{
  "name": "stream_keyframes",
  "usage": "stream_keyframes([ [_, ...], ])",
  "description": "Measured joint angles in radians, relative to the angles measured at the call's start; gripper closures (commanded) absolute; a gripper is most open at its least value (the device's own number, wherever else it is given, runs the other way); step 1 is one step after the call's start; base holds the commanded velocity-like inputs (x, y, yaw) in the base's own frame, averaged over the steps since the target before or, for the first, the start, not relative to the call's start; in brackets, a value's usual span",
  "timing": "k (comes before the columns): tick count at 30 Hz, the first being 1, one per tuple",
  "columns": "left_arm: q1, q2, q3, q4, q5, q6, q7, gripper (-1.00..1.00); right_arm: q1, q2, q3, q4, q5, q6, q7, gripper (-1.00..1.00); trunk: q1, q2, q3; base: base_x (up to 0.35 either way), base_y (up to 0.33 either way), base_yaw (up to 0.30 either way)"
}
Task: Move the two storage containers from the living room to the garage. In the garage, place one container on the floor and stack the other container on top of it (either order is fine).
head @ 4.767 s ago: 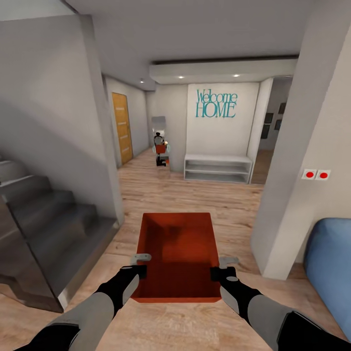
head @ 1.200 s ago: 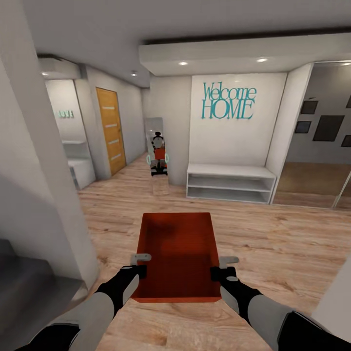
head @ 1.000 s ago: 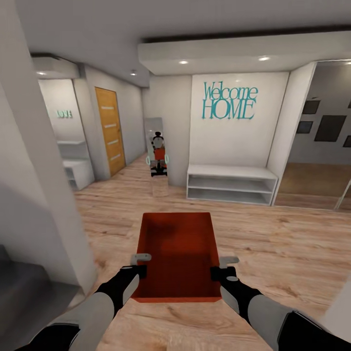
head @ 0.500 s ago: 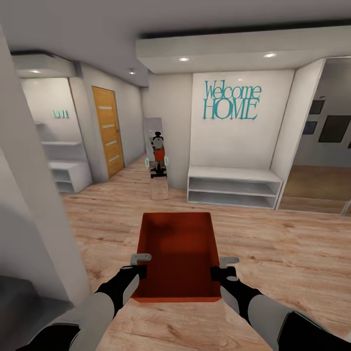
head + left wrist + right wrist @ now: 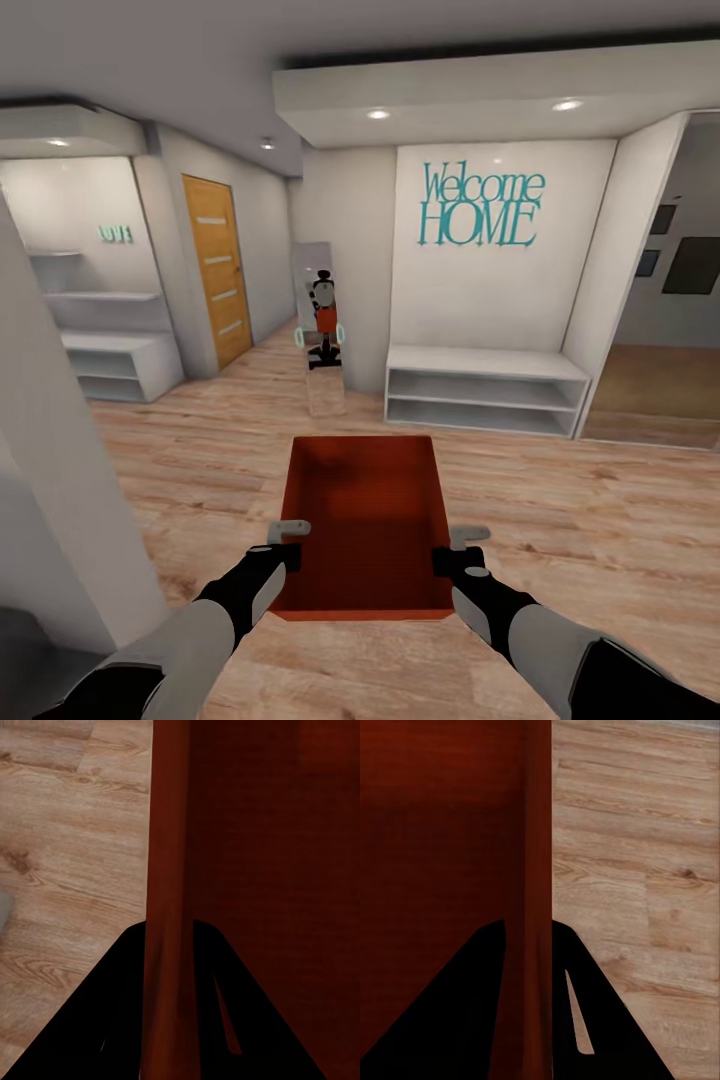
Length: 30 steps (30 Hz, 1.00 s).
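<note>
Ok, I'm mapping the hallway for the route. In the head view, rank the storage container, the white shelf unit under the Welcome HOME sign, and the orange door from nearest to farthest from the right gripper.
1. storage container: clamped in the right gripper, on its right wall.
2. white shelf unit: ahead, slightly right, against the far wall.
3. orange door: far ahead on the left, down the corridor.

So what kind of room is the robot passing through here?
Most likely a home's entrance hall: a "Welcome HOME" sign on the wall above a low white shelf bench, a wooden door at the left, and light wood plank flooring. Not the garage yet.
</note>
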Motion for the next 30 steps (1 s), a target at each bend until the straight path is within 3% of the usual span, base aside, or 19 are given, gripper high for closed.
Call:
stream_keyframes([
  [30, 0.000, 0.001, 0.000, 0.000, 0.000, 0.001, -0.001, 1.00, 0.000, 0.001, -0.001, 0.002, 0.001, 0.000, 0.000, 1.00, 0.000, 0.000, 0.000, 0.323, 0.000, 0.028],
])
